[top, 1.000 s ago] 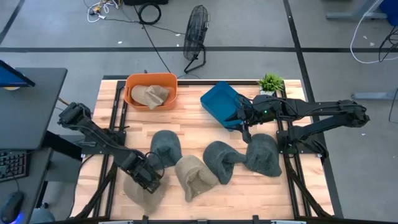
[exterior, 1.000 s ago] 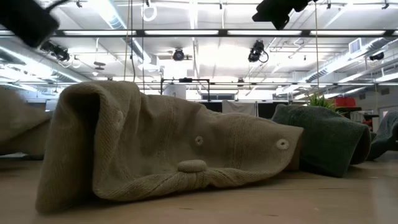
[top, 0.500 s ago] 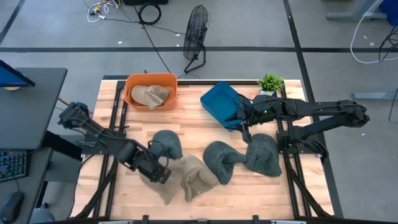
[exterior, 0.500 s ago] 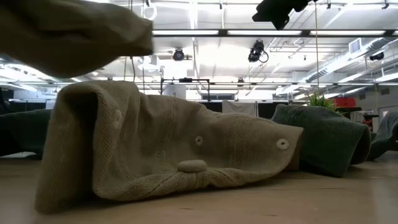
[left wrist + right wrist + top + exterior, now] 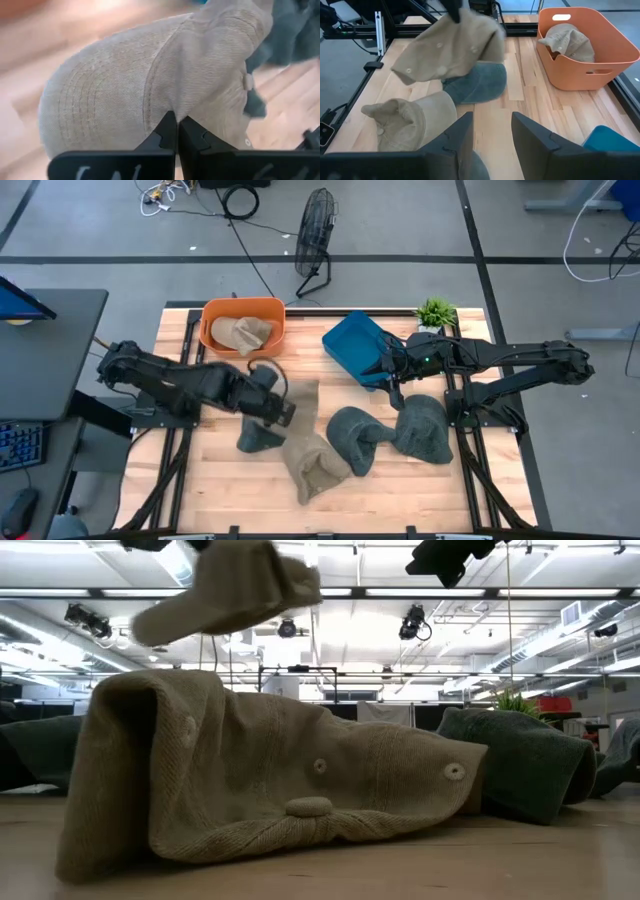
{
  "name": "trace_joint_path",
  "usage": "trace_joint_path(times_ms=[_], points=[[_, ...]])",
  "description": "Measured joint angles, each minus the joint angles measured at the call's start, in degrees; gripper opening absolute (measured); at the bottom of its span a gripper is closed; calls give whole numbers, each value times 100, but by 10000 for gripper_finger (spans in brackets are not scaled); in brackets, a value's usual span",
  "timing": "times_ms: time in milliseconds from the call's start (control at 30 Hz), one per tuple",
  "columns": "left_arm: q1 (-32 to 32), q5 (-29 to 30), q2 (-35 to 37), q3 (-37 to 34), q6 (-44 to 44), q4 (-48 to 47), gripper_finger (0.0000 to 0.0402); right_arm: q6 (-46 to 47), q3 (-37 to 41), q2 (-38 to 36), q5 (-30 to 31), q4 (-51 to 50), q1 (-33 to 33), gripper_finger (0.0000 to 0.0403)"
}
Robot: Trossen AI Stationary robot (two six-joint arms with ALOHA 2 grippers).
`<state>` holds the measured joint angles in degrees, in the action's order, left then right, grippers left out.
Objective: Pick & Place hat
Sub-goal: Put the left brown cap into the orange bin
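Note:
My left gripper is shut on a beige hat, carried over the middle of the table; the same hat shows high up in the low view and in the right wrist view. Under it a grey-green hat lies on the wood. Another beige hat and two dark hats lie farther right. An orange bin at the far edge holds a beige hat. My right gripper hangs open by the blue bin. My left gripper pinches the beige hat's crown cloth between its two shut fingers. One layer or several, I cannot tell. The hat is lifted clear of the table and spreads out beyond the fingertips, its brim end slanting down.
The blue bin stands at the far right, with a small green plant beside it. Black frame rails run along both sides of the wooden table. Bare wood shows along the near edge and between the two bins.
My left gripper has carried the beige hat up off the table's near left corner, then toward the far edge and the right, ending over the table's middle near the orange bin. The hat is lifted clear. The right arm has kept still.

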<state>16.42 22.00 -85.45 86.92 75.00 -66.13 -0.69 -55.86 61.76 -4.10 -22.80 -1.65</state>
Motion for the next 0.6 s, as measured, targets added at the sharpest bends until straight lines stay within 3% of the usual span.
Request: trace_joint_path(times_ms=[267, 467, 600], points=[[-832, 535, 7, 779, -412, -1263, 3, 72, 0, 0, 0, -1, -1, 137], [-1819, 1010, 8, 790, -482, -2364, 3, 22, 0, 0, 0, 2, 0, 137], [-2619, 1144, -4, 718, -944, -2327, 3, 22, 0, 0, 0, 0, 0, 137]])
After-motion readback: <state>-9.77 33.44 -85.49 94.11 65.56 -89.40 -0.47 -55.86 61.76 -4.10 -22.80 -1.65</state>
